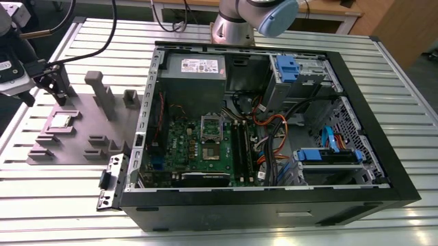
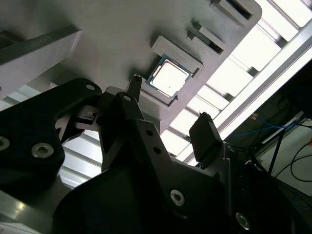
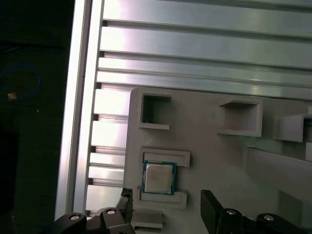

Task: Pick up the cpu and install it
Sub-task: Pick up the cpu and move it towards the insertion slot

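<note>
Now, hand [image 3: 167, 197] spread wide, empty, near cpu [image 3: 159, 178] seated in grey holder [image 3: 204, 146], hand's body cut off at edge

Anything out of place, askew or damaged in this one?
Nothing stands out. The cpu lies flat and square between its two brackets on the grey tray. The gripper is open, close by and not touching it. The case lies open on the table.

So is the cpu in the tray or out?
In. The cpu lies flat in the tray; the open tool isn't touching it.
</note>
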You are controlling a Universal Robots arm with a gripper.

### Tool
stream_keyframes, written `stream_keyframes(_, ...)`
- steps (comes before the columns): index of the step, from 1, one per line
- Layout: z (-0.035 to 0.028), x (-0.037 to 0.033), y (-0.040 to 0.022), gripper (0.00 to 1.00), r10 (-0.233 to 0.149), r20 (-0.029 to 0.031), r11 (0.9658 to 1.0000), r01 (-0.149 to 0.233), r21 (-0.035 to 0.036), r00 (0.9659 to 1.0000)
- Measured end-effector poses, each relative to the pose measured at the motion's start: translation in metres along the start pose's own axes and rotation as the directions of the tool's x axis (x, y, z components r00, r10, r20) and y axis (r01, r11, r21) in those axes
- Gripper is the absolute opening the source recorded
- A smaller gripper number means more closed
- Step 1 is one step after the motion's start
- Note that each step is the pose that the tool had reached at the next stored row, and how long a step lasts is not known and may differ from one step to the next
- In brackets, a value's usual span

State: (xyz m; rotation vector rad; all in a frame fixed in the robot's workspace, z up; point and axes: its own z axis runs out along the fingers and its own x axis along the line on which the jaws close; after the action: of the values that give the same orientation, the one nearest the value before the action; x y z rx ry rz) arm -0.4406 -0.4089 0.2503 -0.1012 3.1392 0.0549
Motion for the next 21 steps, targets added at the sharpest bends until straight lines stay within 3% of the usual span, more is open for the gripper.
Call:
stream_keyframes(14, 0.0010, 0.0000, 0.0000, 0.66, 0.000, 0.0004, 1.0000, 0.000, -0.0002, 1.0000)
stream_keyframes(21, 0.0125, 0.0003, -0.0008, 0.66, 0.001, 0.0002, 1.0000, -0.001, 0.0000, 1.0000)
